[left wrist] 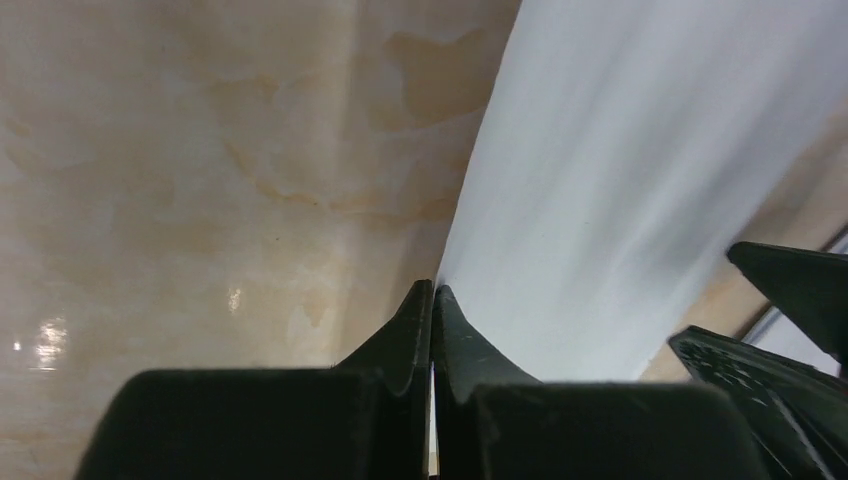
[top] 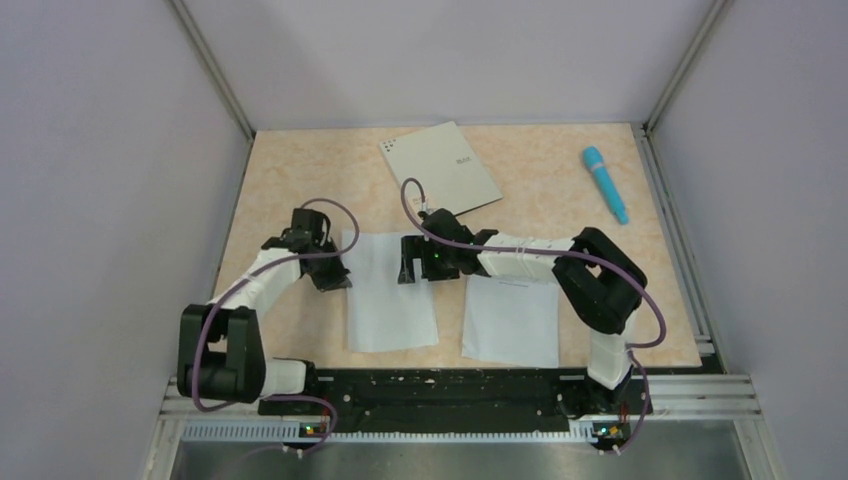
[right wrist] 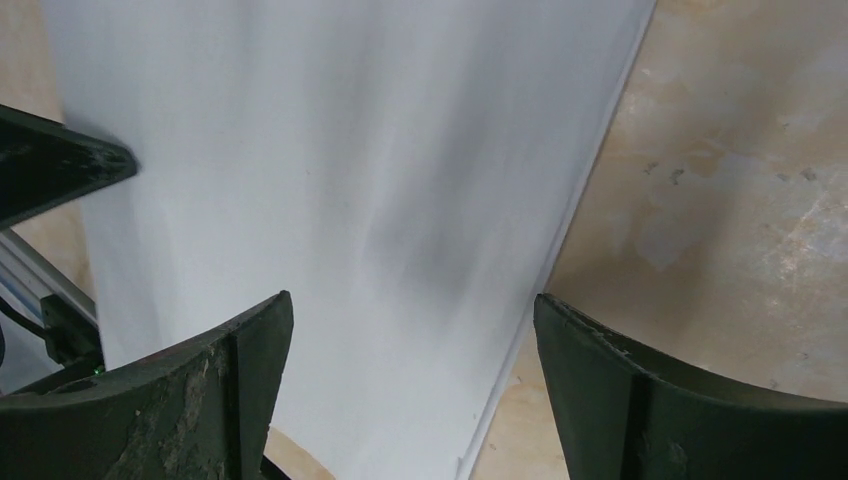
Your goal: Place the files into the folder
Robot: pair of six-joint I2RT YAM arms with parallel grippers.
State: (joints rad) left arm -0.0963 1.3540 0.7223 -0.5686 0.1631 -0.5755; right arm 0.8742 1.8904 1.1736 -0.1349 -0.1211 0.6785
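Two white sheets, the files, lie side by side on the table. The left sheet [top: 388, 295] has both grippers near the middle of its long sides; the right sheet [top: 512, 320] lies partly under the right arm. The closed grey folder [top: 440, 165] lies behind them. My left gripper [top: 335, 272] is shut, its tips [left wrist: 433, 292] pinched at the left sheet's [left wrist: 620, 180] left edge, with a white sliver between the jaws. My right gripper [top: 408, 266] is open and straddles the same sheet's [right wrist: 330, 180] right edge [right wrist: 412, 300], holding nothing.
A blue pen-like tool [top: 605, 183] lies at the back right. Grey walls enclose the beige table [top: 290, 170] on three sides. A metal rail [top: 700, 385] runs along the near edge by the arm bases.
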